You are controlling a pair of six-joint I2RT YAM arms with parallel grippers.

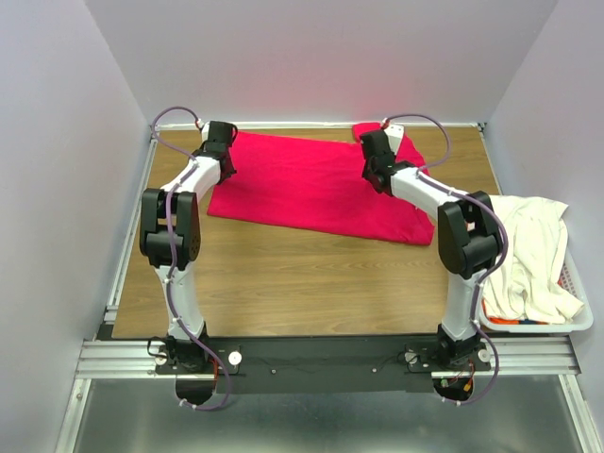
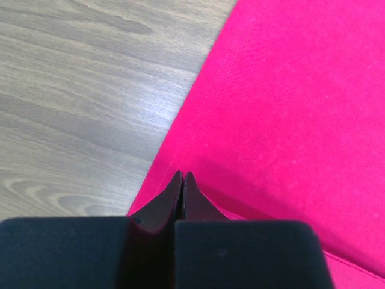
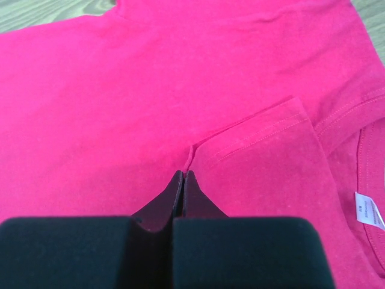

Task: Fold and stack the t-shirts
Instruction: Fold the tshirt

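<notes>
Scene brightly and evenly lit, shadows kept soft, pink tint thrown on the wall [image 1: 321, 94] by the red shirt [image 1: 311, 189], pale sheen seen on the table [image 2: 90, 108], wrist-view foregrounds blurred.

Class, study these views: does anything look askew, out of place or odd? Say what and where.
The red shirt lies slanted across the table, one sleeve folded over its body beside the collar. The white shirt spills over the basket rim at the right.
</notes>
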